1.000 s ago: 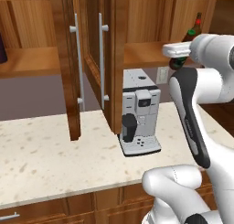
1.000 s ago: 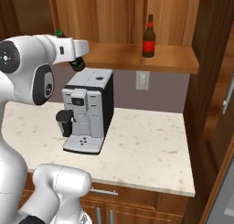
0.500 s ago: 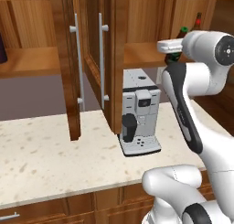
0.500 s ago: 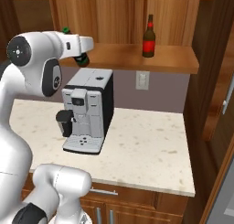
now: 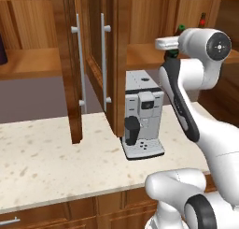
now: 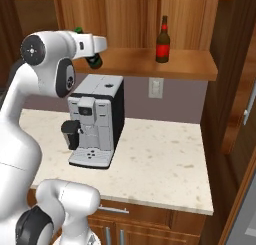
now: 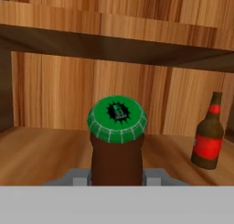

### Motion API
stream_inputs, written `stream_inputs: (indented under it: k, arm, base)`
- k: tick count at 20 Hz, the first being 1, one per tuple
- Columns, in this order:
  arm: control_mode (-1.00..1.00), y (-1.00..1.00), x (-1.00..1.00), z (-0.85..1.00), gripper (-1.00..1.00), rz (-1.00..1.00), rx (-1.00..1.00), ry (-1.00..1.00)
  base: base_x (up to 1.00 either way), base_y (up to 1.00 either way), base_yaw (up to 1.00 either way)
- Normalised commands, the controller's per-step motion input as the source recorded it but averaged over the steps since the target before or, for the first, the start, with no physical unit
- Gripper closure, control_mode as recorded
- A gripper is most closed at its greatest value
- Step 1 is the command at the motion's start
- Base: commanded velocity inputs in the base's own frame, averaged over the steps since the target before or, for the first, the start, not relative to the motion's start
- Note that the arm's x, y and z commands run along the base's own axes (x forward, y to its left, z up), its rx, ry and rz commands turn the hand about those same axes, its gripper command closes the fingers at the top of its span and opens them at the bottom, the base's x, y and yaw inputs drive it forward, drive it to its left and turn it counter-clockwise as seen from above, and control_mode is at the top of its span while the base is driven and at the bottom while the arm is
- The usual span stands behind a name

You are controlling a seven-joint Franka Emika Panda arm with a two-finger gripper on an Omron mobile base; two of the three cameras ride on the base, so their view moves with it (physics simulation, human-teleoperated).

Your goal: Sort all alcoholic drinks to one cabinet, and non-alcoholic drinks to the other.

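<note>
The brown glass bottle with a green cap [image 7: 117, 141] is pinched in the gripper [image 6: 95, 60], held up at the wooden cabinet shelf [image 6: 185, 65]. The white arm reaches high above the silver coffee machine [image 6: 95, 120]. One other brown bottle with a red label [image 6: 162, 40] stands on the shelf, to the right.

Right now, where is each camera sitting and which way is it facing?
Left base view: behind the arm, left, facing the open cabinet doors and coffee machine; arm at right.
Right base view: behind, right, facing the shelf; arm at left.
Hand view: along the gripper, shut on a green-capped bottle.
Right base and hand views share the red-labelled bottle.
</note>
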Motion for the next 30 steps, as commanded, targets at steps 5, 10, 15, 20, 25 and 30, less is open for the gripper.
stream_inputs:
  k: [5, 10, 15, 20, 25, 30]
  arm:
    - [-1.00, 0.00, 0.39, 0.00, 1.00, 0.00, 0.00, 0.00]
    - [-1.00, 0.00, 0.39, 0.00, 1.00, 0.00, 0.00, 0.00]
    - [-1.00, 0.00, 0.39, 0.00, 1.00, 0.00, 0.00, 0.00]
    - [-1.00, 0.00, 0.37, 0.00, 1.00, 0.00, 0.00, 0.00]
    - [-1.00, 0.00, 0.24, -0.06, 1.00, 0.00, 0.00, 0.00]
    - [-1.00, 0.00, 0.21, -0.12, 1.00, 0.00, 0.00, 0.00]
  base:
    - [0.00, 0.00, 0.00]
    - [0.00, 0.00, 0.00]
    - [0.00, 0.00, 0.00]
    - [0.00, 0.00, 0.00]
    - [0.00, 0.00, 0.00]
    - [0.00, 0.00, 0.00]
